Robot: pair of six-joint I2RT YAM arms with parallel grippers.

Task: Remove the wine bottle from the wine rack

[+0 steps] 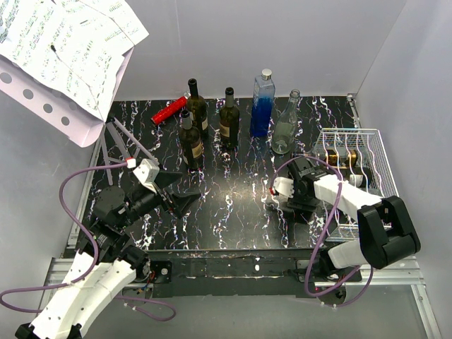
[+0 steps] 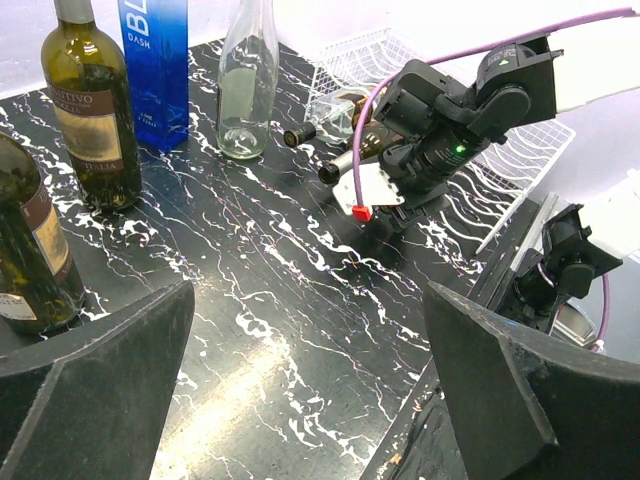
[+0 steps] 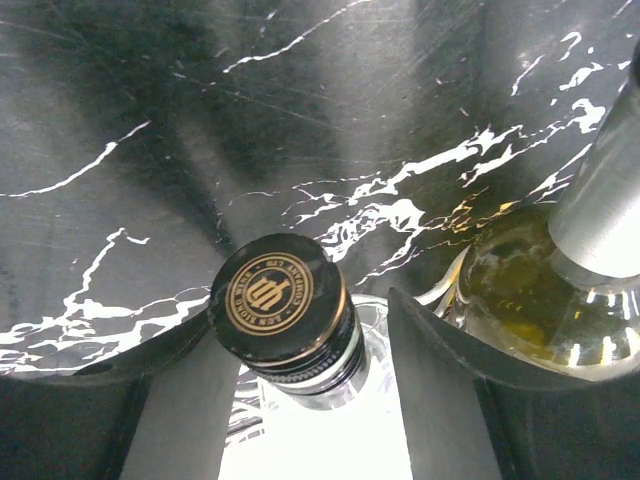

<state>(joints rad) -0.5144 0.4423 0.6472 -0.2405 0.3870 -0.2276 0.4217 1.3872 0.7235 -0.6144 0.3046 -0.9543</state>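
Two claws hang over the black marbled bench (image 1: 233, 212). Nearest us, the left claw (image 2: 310, 300) hovers with its jaws spread wide and only bare bench between them, well apart from the wine rack (image 1: 378, 159).

On our right side, the right claw (image 3: 300, 345) has its jaws apart, one finger (image 3: 440, 390) on each side of the neck of the wine bottle (image 3: 283, 300). In the right wrist view the cap sits squarely between the fingers. A thin gap shows on its right, so the jaws are not clamped on it; on its left we cannot tell whether the finger touches.

The bottle lies on its side in the rack, with its neck poking out past the rack's left end toward the middle of the bench, where the claw meets it. Its cap is black with a round gold emblem, above a dark ribbed band and clear, glaring glass. Just beside it lies a second bottle (image 3: 600, 190), grey-capped, its clear shoulder showing yellowish.

Farther back, near the rear wall, stand three dark bottles (image 1: 228, 120), a blue bottle (image 1: 263, 106) and a clear bottle (image 1: 285, 127).
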